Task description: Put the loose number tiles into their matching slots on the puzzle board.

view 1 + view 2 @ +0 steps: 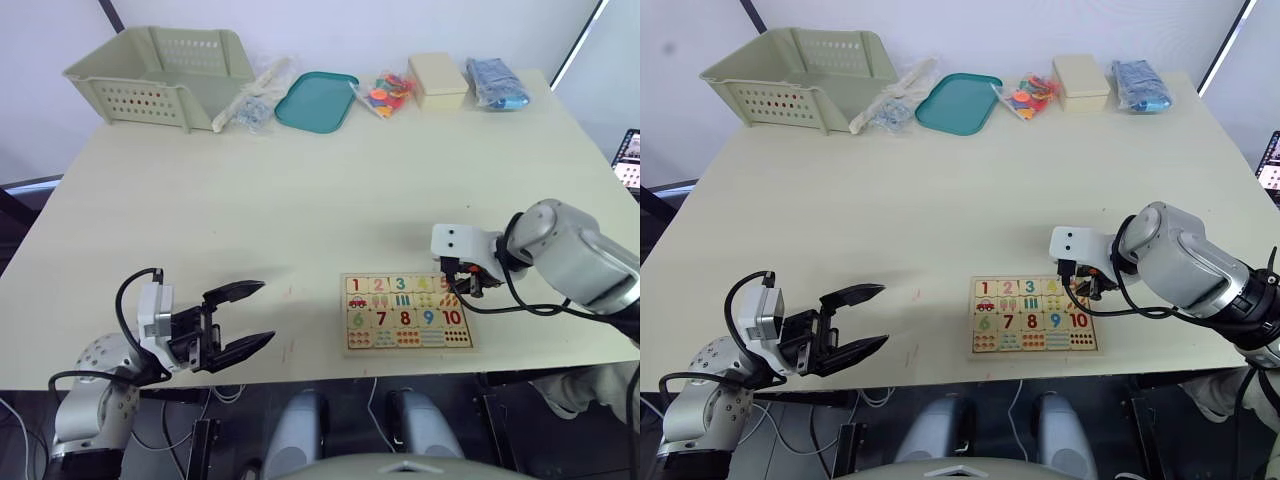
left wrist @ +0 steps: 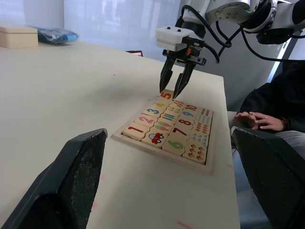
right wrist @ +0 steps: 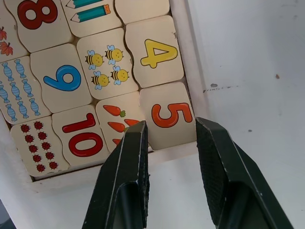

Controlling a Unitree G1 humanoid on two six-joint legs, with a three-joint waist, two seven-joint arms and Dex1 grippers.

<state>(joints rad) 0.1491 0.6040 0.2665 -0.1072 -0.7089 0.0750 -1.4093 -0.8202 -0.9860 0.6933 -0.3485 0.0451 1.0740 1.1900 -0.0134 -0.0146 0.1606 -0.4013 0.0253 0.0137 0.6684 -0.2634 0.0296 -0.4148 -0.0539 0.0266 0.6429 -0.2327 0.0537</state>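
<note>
- Over on the left, the left tool (image 1: 240, 318) hangs just above the near edge of the bench (image 1: 300, 200). Its two black fingers are spread wide, with nothing between them.
- Next comes the puzzle board (image 1: 406, 312). It lies flat near the front edge of the bench, well apart from the left tool.
- On the board, the top row reads 1, 2, 3, 4, 5. The first four number tiles sit down in their slots; the 5 is still a little raised.
- Under them are small counting pictures, then 6 to 10.
- At the right end of the top row sits the orange 5 tile (image 3: 170, 116), in the board's corner, next to the yellow 4 tile (image 3: 155, 51).
- Right above it is the right tool (image 3: 171, 131). Its fingers stand a little apart, one on each side of the 5, and they pinch it.
- Far at the back of the bench, from left to right, are a pale green basket (image 1: 160, 75), a teal tray (image 1: 316, 100), a cream box (image 1: 438, 80) and a blue bag (image 1: 497, 82).
</note>
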